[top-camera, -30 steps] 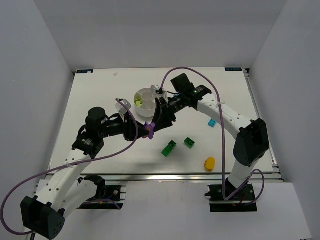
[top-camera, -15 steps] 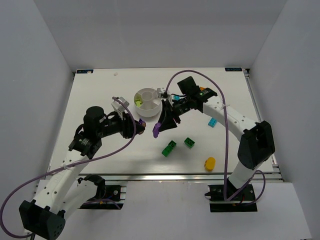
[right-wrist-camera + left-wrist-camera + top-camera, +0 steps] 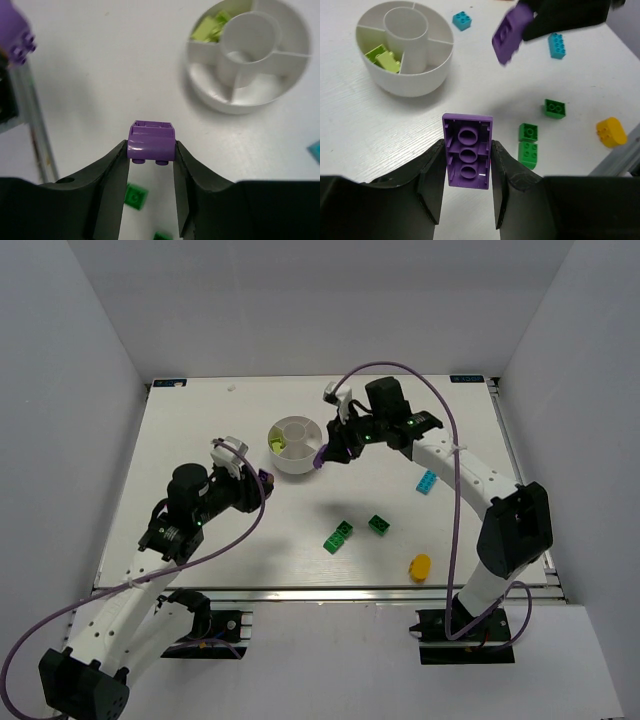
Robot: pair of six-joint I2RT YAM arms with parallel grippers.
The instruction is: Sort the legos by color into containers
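White tabletop (image 3: 190, 420), dish (image 3: 415, 82) at its far middle. Left claw (image 3: 468, 150) is closed on a purple brick (image 3: 468, 167), held short of the dish; right claw (image 3: 151, 152) pinches a second brick (image 3: 151, 137) nearer it. Sending both in together, I'd risk the arms colliding over the rim.

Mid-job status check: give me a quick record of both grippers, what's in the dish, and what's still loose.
left gripper: shut on a purple brick, hollow underside toward its camera
right gripper: shut on a second purple brick, close to the dish
dish: lime bricks in one wedge; central well and other sections in view look empty
loose on table: two cyan bricks, green bricks, one orange piece
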